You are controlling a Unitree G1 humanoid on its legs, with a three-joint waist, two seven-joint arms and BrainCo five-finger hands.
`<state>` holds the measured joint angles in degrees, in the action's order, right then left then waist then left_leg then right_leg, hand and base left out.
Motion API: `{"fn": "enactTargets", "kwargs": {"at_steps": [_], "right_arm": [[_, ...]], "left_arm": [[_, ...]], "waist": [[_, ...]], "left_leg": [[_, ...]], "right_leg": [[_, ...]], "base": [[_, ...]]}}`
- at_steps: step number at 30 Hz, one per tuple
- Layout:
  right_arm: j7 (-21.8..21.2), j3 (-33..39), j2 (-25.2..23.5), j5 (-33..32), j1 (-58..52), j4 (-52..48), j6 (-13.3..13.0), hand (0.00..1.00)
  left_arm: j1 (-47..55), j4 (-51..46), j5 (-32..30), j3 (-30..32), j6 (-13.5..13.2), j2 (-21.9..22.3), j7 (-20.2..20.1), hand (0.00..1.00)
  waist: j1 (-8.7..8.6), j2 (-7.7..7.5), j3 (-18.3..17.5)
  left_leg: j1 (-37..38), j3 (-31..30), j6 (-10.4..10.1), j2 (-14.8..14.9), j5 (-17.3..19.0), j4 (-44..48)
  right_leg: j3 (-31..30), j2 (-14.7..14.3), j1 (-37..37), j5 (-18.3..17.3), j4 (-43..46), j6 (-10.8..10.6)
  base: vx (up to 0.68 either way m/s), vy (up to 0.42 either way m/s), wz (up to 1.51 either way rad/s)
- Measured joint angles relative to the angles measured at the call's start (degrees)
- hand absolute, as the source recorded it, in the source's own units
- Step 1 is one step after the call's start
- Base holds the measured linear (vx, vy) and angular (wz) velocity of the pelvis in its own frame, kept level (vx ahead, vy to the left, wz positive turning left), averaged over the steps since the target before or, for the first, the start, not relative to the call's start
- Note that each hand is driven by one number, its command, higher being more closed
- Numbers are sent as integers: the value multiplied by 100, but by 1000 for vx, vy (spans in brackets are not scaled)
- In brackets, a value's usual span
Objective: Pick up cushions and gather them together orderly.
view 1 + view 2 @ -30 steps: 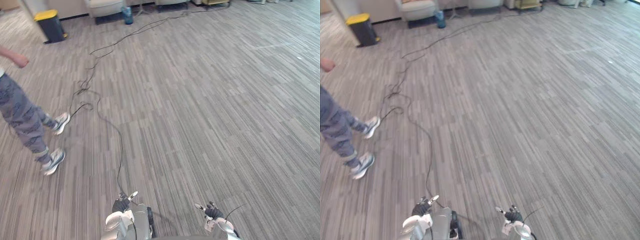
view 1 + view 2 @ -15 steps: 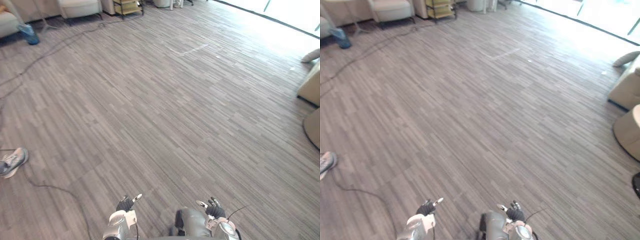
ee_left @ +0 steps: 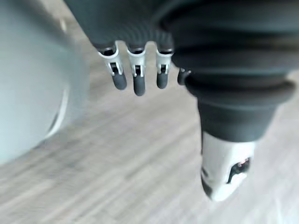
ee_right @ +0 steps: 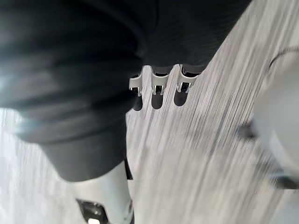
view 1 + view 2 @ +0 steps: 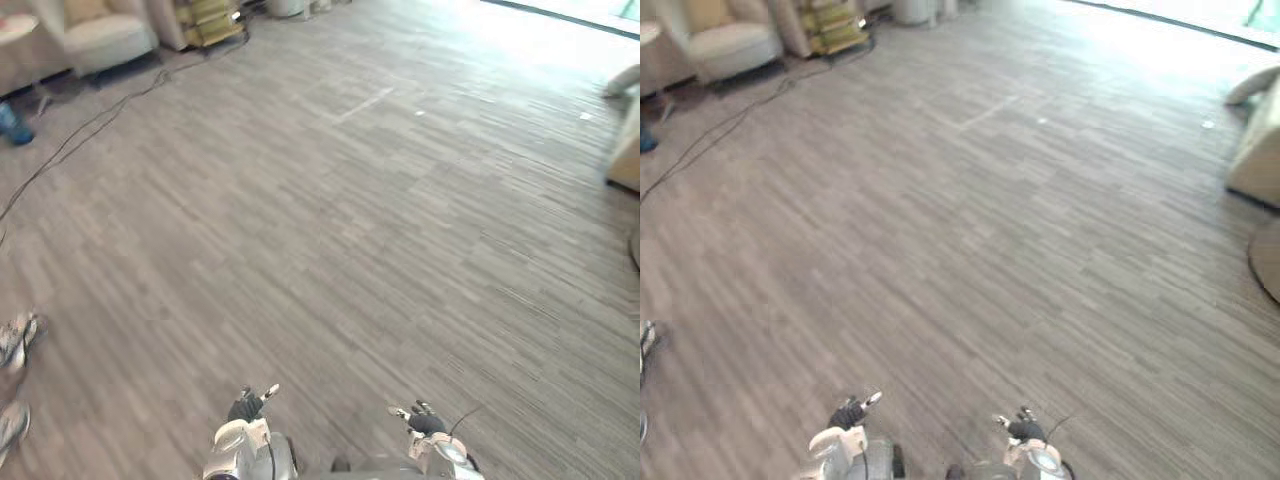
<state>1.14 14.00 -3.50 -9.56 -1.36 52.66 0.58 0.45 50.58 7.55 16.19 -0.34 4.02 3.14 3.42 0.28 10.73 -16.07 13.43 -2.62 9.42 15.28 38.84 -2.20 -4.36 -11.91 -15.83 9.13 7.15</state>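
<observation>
So the robot's out in the middle of the grey striped floor (image 5: 350,220) with both arms hanging low in front of it. The left hand (image 5: 245,407) has its fingers (image 3: 135,79) loose and pretty much straight, thumb off to one side, and it's holding nothing. The right hand (image 5: 426,422) is the same deal, with fingers (image 4: 156,95) relaxed, thumb apart from them, and empty too. The cushion (image 5: 622,78) I can make out is a pale one way over at the far right edge of the floor. It's right by a beige piece of furniture (image 5: 628,150), though I can't tell if they touch, and it's well apart from both hands. In the far left corner there's a cream armchair (image 5: 100,38) with a yellow shelf cart (image 5: 208,18) near it. A small blue thing (image 5: 12,125) sits on the floor by the left edge. A person's sneakers (image 5: 18,335) show at the left edge too, nearer the robot.
</observation>
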Motion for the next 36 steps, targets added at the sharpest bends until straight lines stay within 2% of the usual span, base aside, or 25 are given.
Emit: {"fn": "enactTargets", "kwargs": {"at_steps": [2,3,5,6,7,8,9,10,11,12,13,15,16,19,20,21,22,23,25,26,27,28,30,33,36], "right_arm": [[6,2,-15,5,-18,-7,1,0],[14,-10,0,7,-56,-5,5,0],[17,-38,-50,14,-190,26,41,0],[-13,-60,-35,23,-227,19,57,0],[-12,-86,-46,45,-222,20,67,0],[-11,-143,-67,50,-183,6,69,0],[-7,-154,-60,49,-171,14,60,0],[-25,-202,55,51,-331,-11,13,0],[-32,-233,35,52,-326,-17,-37,0],[-31,-227,12,51,-326,-107,-33,0],[-30,-198,34,54,-325,-254,-36,0],[-55,-103,60,55,-311,-373,-56,0],[-58,8,80,53,-260,-403,-82,0],[-53,328,123,50,-213,-227,-99,0],[-37,407,168,51,-251,-130,-71,0],[-45,464,213,-5,-352,-65,-62,0],[-47,488,298,37,-320,-59,-63,0],[-47,475,324,53,-253,-52,-57,0],[-51,462,379,60,-172,-32,-28,0],[-37,385,427,59,-156,-29,-29,0],[-22,333,429,49,-104,5,-2,0],[-5,198,367,45,-71,9,18,0],[-3,-52,247,38,-45,18,41,0],[3,-37,125,35,7,16,68,0],[9,17,93,42,-34,13,107,0]], "left_arm": [[29,-40,99,30,-35,3,6,0],[33,-67,110,30,-45,-37,7,0],[76,-94,105,20,-51,-130,13,0],[73,-80,104,25,-50,-199,18,0],[67,-57,104,41,-48,-238,20,0],[33,-8,105,89,-38,-283,21,0],[33,-15,107,88,-45,-303,28,0],[57,18,101,56,-40,-270,30,0],[53,205,104,-2,-25,-296,40,0],[-27,348,105,-61,9,-295,41,0],[-168,511,106,-250,78,-203,34,0],[-242,526,108,-264,100,-43,33,0],[-249,611,112,-312,118,-31,16,0],[-264,643,98,-400,120,-72,14,0],[-263,626,85,-449,110,-62,3,0],[-184,629,51,-463,100,-43,1,0],[-128,647,25,-477,116,-40,-6,0],[-106,637,-14,-433,117,-50,4,0],[-115,621,-83,-387,117,-39,-2,0],[-77,611,-80,-358,119,-42,-7,0],[-35,542,-67,-303,123,-56,-6,0],[-9,385,-71,-201,108,-76,-7,0],[34,187,-71,-226,68,-111,-5,0],[35,50,-65,-248,60,-53,-7,0],[39,14,-64,-234,12,-46,-6,0]], "waist": [[6,27,-25],[1,16,-71],[66,-280,-322],[2,-433,-375],[-13,-477,-367],[33,-491,-325],[68,-470,-277],[80,-373,-352],[12,-420,-355],[-84,-473,-356],[-147,-398,-320],[-151,-271,-236],[-200,-234,-208],[-393,-260,-196],[-404,-273,-197],[-437,-239,-218],[-447,-106,-280],[-425,-53,-320],[-444,86,-247],[-413,182,-199],[-399,181,-151],[-328,123,-94],[-240,-30,-73],[-93,-13,-79],[-50,18,-89]], "left_leg": [[-260,-293,-242,-116,-314,-1272],[-469,-398,-209,-175,-657,-1680],[-478,-329,3,-492,-1291,-1578],[-410,-125,220,-551,-1132,-1412],[-335,-22,311,-537,-1019,-1213],[-270,173,441,-380,-955,-568],[-273,296,346,-383,-803,-371],[469,396,443,-451,-626,-1388],[1064,374,319,-680,-332,-1891],[1264,384,339,-789,-321,-2035],[1634,419,409,-826,-244,-2304],[2142,486,423,-799,-77,-2684],[2614,491,440,-800,-34,-2992],[3219,307,460,-850,-22,-3352],[3539,71,516,-961,11,-3470],[3736,-145,524,-995,12,-3445],[3791,-232,495,-861,-19,-3304],[3637,-334,359,-813,-98,-2939],[3030,-603,-140,-688,-407,-1381],[2344,-773,-746,-483,-919,188],[1937,-742,-732,-356,-917,1194],[1552,-612,-397,-282,-691,1876],[946,-302,-97,-211,-373,1855],[279,184,26,-81,-65,523],[-147,134,-118,-268,-390,-1351]], "right_leg": [[-351,146,-327,-291,-206,-105],[-519,231,-456,-450,-228,-209],[-885,648,-558,-588,-120,-421],[-1012,836,-396,-485,281,-716],[-1104,877,-330,-243,580,-909],[-1208,814,-218,312,1205,-930],[-1194,723,-105,572,1632,-1000],[-1105,636,608,1144,3336,-1348],[-925,634,1190,843,4520,-1314],[-868,653,1501,638,4891,-1286],[-431,634,2047,331,5079,-1216],[293,624,2703,14,4917,-1009],[828,600,3039,-116,4276,-828],[1248,505,3215,231,2432,-777],[1221,532,3241,789,1498,-672],[1158,518,3188,1255,1605,-109],[1233,509,3183,1048,1793,-115],[1251,528,3169,820,1949,-11],[1285,439,2840,550,1873,22],[1209,292,2415,481,1550,58],[1077,146,2040,444,1277,113],[887,65,1513,405,959,175],[571,59,849,385,436,202],[34,92,231,249,33,-4],[-325,289,-382,-137,-253,-170]], "base": [[616,288,-110],[628,323,-83],[763,364,-71],[794,351,-63],[751,349,-61],[577,293,-65],[588,361,-103],[472,331,-94],[540,319,-73],[548,244,-20],[467,164,-16],[457,177,-25],[610,172,4],[530,42,51],[771,-77,89],[937,-127,66],[686,-120,23],[676,-146,5],[598,-150,3],[524,-104,-29],[750,-86,-65],[481,-30,-68],[548,-38,-90],[500,34,-95],[589,172,-64]]}}
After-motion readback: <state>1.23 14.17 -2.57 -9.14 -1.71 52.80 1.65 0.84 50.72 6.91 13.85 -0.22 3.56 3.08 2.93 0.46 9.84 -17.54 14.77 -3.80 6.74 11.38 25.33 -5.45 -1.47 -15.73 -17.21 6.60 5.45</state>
